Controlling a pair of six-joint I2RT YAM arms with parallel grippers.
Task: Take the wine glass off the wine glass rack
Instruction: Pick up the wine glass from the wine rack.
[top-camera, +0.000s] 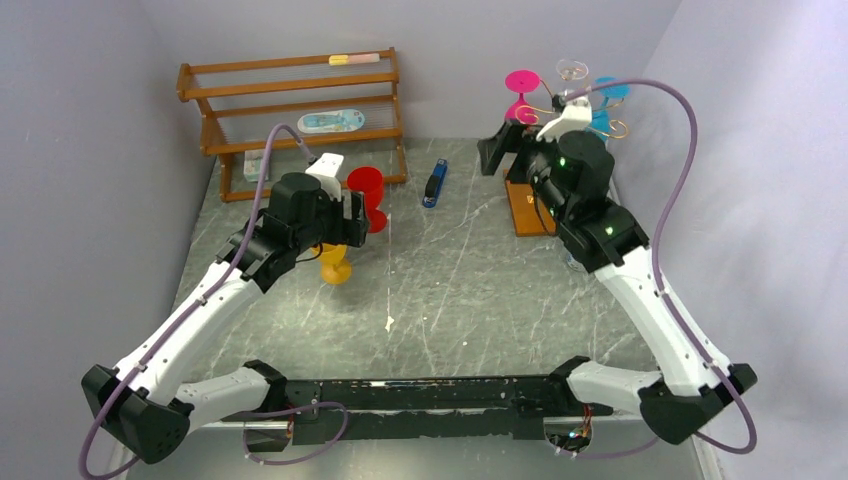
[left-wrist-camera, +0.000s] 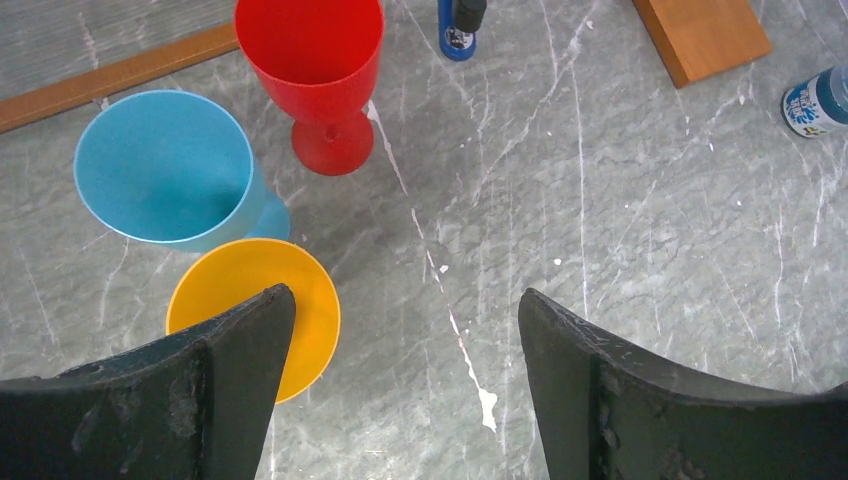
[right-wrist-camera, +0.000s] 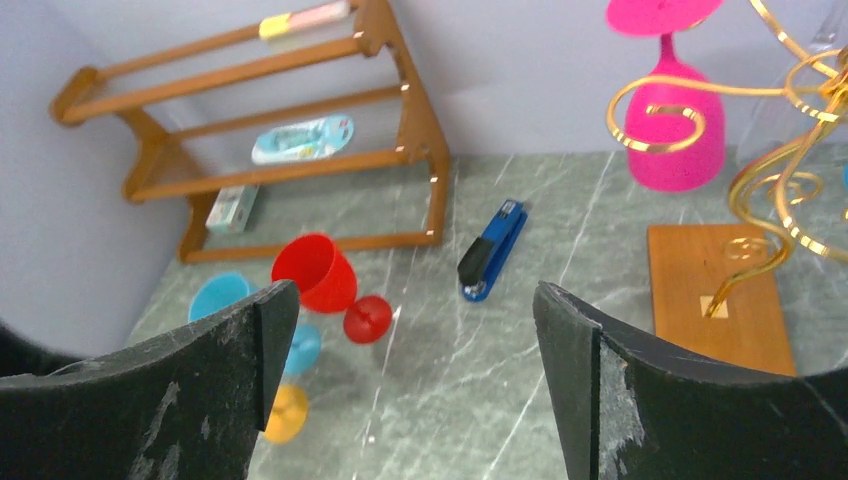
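Facing the rack (right-wrist-camera: 750, 330), my right gripper (right-wrist-camera: 410, 300) is spread and empty, ready to take the pink glass (right-wrist-camera: 665, 140), which hangs upside down, its foot caught in a scroll. My left gripper (left-wrist-camera: 405, 300), spread too, hovers near the red glass (left-wrist-camera: 310, 50), out of the way, I judge.

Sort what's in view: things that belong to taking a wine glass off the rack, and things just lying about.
Job: wine glass rack; pink glass, teal glass and clear glass hanging on it; right gripper, open.
Lying about: red cup, blue cup, yellow cup, stapler, slatted shelf.
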